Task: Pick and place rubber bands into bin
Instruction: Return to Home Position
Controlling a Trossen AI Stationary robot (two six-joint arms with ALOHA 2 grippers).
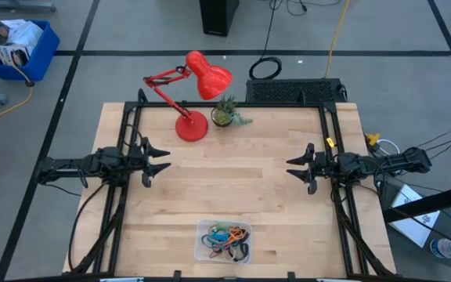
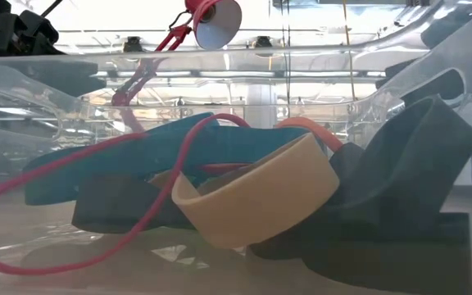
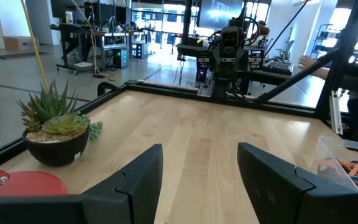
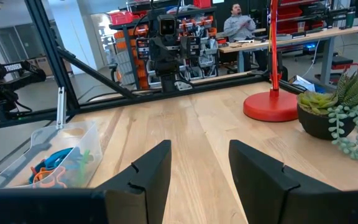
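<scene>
The clear bin (image 1: 203, 252) stands near the table's near edge, at the middle. Rubber bands (image 1: 227, 237) of blue, orange, green, black and tan lie piled inside it. The low view looks through the bin's wall at a tan band (image 2: 260, 197), a red band (image 2: 72, 213), blue and black bands. The bin also shows in the left wrist view (image 3: 347, 155) and in the right wrist view (image 4: 61, 152). My left gripper (image 1: 163, 160) is open and empty over the table's left side. My right gripper (image 1: 293, 167) is open and empty over the right side.
A red desk lamp (image 1: 194, 98) and a small potted succulent (image 1: 225, 113) stand at the table's far middle. Black frame rails run along the left and right edges. A person sits in the room beyond (image 4: 240, 22). Bare wood lies between the grippers.
</scene>
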